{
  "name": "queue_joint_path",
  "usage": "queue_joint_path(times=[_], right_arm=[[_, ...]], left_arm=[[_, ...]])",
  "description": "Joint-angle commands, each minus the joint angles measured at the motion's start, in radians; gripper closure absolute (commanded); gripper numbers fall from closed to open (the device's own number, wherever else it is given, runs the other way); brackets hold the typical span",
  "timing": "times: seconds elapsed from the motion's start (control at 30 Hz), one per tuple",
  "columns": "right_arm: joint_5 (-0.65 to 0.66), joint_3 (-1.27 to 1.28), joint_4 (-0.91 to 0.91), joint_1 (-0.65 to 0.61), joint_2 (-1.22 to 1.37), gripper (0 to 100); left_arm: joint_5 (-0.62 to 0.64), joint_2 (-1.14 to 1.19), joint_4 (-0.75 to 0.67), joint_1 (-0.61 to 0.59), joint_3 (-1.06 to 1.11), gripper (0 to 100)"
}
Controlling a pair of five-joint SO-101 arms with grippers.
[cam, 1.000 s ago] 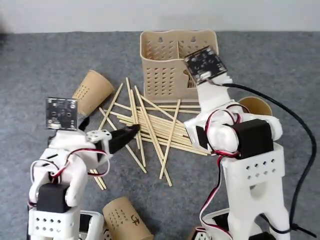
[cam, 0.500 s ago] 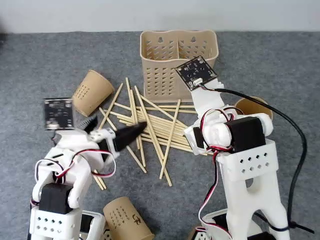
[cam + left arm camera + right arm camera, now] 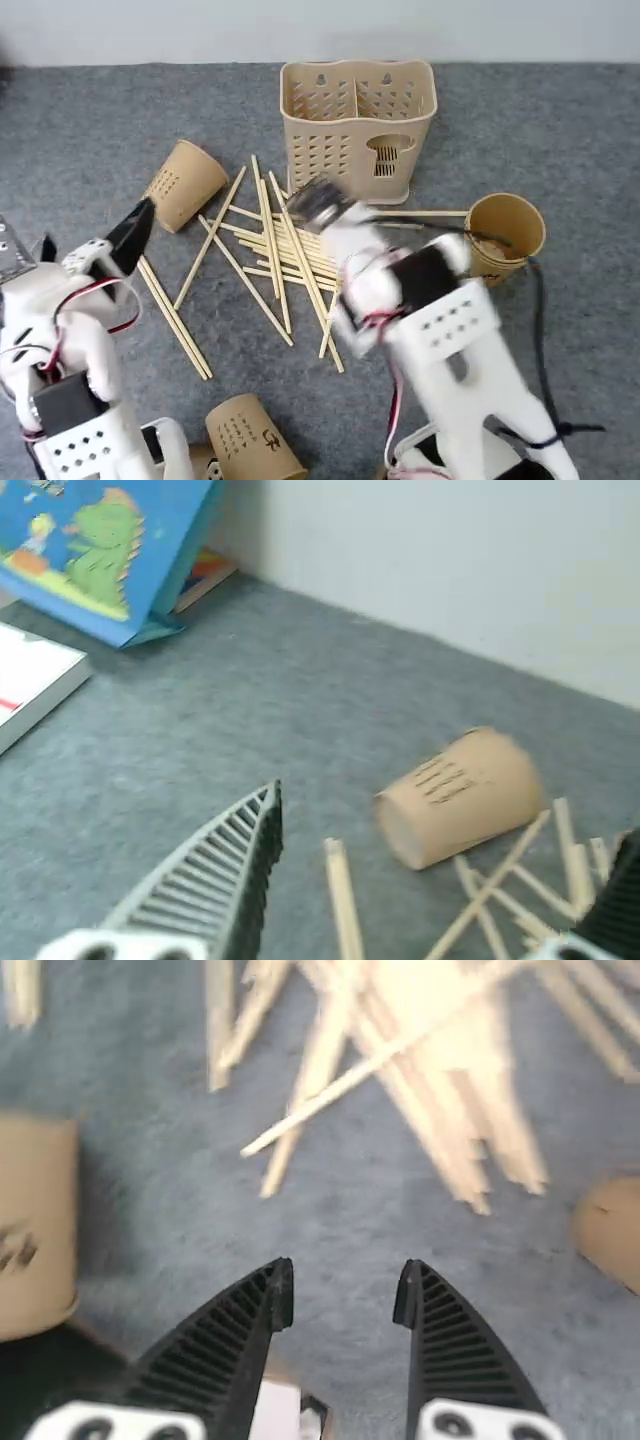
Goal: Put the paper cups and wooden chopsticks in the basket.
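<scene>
Grey carpet (image 3: 560,130) bears scattered chopsticks (image 3: 298,256), a tipped cup (image 3: 185,185), an upright basket (image 3: 340,140)

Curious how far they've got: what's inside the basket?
Nothing visible: both compartments of the basket show only their perforated back walls. Their floors are hidden behind the front wall.
</scene>
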Motion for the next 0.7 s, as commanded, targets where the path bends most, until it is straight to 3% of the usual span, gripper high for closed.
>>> queue_joint_path(times=[0.0,0.33,0.57,0.67], right_arm=[[0.003,0.060,0.042,-0.180,-0.018,82.3],[-0.032,0.091,0.042,-0.524,-0.081,82.2],[-0.219,0.095,0.041,-0.834,-0.260,81.9],[-0.281,0.109,0.041,-0.883,-0.272,81.9]], left_arm=[[-0.054,-0.017,-0.032,-0.078,0.016,53],[-0.078,-0.017,-0.298,-0.176,0.249,53],[-0.112,-0.009,-0.304,-0.176,0.308,53],[-0.112,-0.009,-0.304,-0.176,0.317,53]])
